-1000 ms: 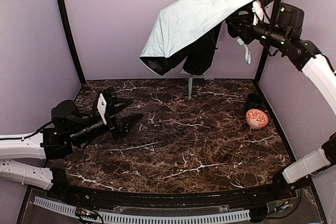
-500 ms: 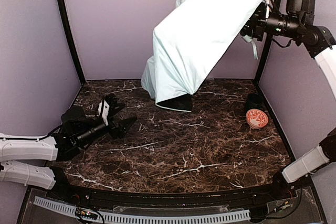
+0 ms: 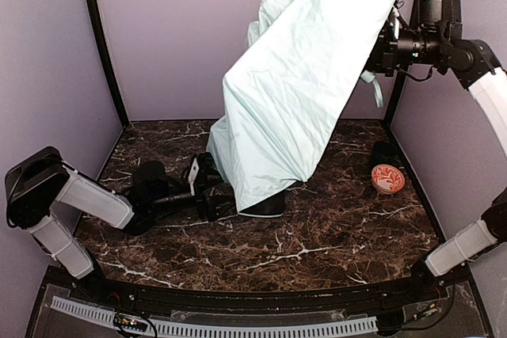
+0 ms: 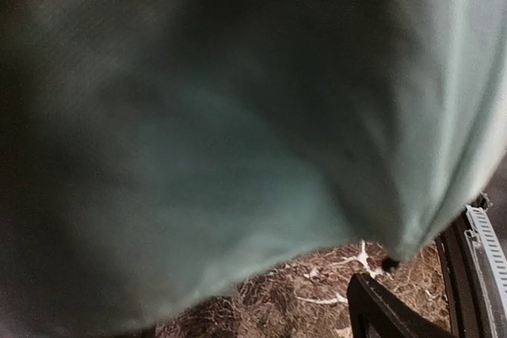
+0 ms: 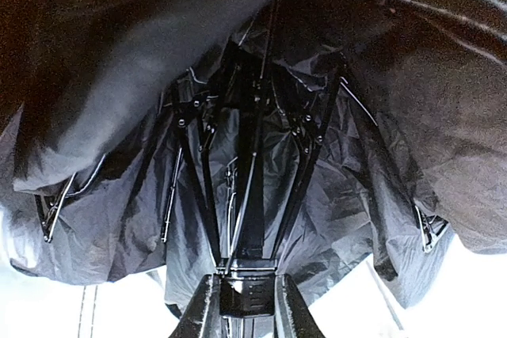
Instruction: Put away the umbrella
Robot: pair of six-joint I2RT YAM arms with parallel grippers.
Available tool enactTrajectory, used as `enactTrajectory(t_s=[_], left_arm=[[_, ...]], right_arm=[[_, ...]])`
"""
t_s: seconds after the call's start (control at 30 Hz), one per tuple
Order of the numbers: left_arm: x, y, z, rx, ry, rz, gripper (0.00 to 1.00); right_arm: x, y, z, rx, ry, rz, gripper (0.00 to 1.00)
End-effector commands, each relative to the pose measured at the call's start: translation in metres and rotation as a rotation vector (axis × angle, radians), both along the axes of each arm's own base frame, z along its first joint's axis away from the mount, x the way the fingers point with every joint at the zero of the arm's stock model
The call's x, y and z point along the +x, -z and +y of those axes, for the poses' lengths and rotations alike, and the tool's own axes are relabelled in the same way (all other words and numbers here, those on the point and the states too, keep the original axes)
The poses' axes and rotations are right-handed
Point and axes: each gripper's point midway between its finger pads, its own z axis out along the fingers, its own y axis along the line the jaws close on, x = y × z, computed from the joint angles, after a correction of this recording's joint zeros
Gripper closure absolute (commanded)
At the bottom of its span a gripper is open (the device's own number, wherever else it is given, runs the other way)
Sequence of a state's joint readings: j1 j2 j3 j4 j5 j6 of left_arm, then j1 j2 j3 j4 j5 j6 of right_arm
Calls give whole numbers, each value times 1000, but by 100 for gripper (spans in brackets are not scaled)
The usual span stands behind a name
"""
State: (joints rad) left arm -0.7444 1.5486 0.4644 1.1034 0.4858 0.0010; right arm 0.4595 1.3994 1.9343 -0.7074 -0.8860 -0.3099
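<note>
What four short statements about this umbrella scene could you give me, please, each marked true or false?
1. The right gripper is clamped on the umbrella at its shaft. True.
2. The umbrella lies flat on the table. False: it is held high at the right, and its fabric drapes down toward the tabletop.
3. The left gripper is low, beside the umbrella's lower edge. True.
4. The orange-and-white bowl sits on the table's left side. False: it is on the right side, just in front of the dark cup.
</note>
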Motion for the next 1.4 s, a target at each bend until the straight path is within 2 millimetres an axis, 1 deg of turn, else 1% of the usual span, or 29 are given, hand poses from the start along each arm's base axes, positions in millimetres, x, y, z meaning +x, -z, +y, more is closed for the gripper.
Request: enactTrajectory(t_s=[0.0,0.1,0.17,0.2,0.3,0.33,0.37,0.43,0.47,0.5,0.57,0.63,0.7,0.77,0.87,0.97,1.1,1.17,1.27,1.33,1.37], left_arm=[[17,-38,-11,-152,-16,-93,14],[15,-37,-26,-173,70,-114,13],[14,-35,-36,-188,121,-105,13],[18,-33,-40,-192,128,-82,13],[20,-28,-46,-219,142,-65,15],[22,-27,-45,-231,123,-65,21],[24,-26,-43,-236,102,-66,33],[24,-21,-38,-220,77,-80,62],[23,-20,-34,-212,65,-89,73],[22,-17,-30,-201,45,-94,80],[20,-8,-17,-170,-6,-103,85],[19,6,-5,-129,-53,-107,99],[15,18,3,-95,-68,-101,100],[11,24,8,-86,-68,-95,100],[8,25,13,-90,-71,-97,100],[13,26,17,-83,-87,-109,100],[32,20,28,-58,-158,-185,100],[45,12,32,-32,-192,-246,100],[67,0,29,57,-216,-357,100],[83,-11,27,114,-244,-437,100],[90,-22,25,122,-261,-482,100]], right_arm=[[-23,-24,5,46,-46,-87,100],[-28,-26,8,44,-64,-88,100],[-26,-25,10,42,-57,-83,100],[-25,-25,10,42,-50,-82,100],[-24,-23,11,44,-45,-82,100],[-24,-24,11,44,-44,-82,100],[-25,-24,10,44,-42,-83,100],[-26,-25,9,43,-38,-89,100],[-28,-26,8,42,-36,-97,100],[-28,-27,6,41,-27,-102,100],[-27,-30,2,41,7,-116,100],[-27,-32,-1,42,32,-128,100],[-28,-35,-2,50,34,-133,100],[-31,-39,-1,64,20,-134,100],[-36,-43,-1,72,-8,-134,100],[-40,-43,1,72,-38,-121,100],[-47,-32,6,58,-93,-85,100],[-57,-24,9,50,-157,-58,100],[-76,-12,16,37,-272,-15,100],[-86,3,23,-15,-313,8,100],[-88,14,27,-50,-313,16,100]])
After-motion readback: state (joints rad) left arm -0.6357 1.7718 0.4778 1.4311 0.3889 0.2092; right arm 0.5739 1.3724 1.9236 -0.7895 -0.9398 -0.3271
